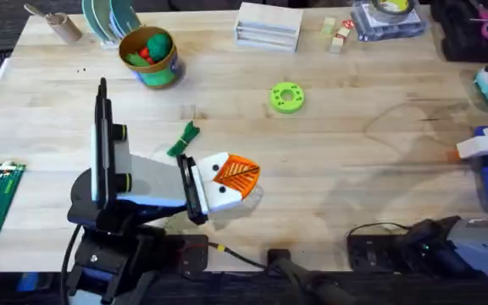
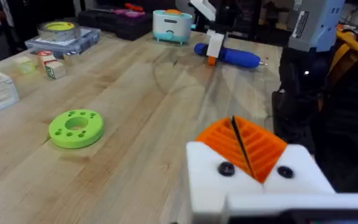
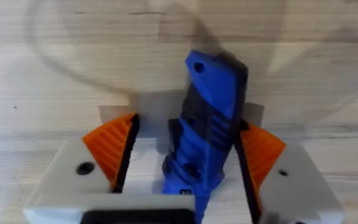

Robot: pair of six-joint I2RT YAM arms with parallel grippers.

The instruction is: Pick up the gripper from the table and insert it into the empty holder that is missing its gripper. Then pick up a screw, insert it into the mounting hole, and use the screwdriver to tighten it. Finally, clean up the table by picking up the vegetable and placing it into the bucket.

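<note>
Open bench (image 1: 354, 152) btwn my arms, only the green disc (image 1: 285, 97) mid-way. Bucket (image 1: 150, 56) & boxes (image 1: 268, 25) crowd the far edge.

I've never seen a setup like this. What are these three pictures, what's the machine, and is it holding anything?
Two robot arms work at a wooden table. One picture looks down from above; the other two come from cameras on each arm's wrist. The left gripper, white with orange pads pressed together, holds nothing. The right gripper is open around a blue screwdriver. On the table lie a small green toy vegetable, a flat green disc and a bucket holding toys.
</note>
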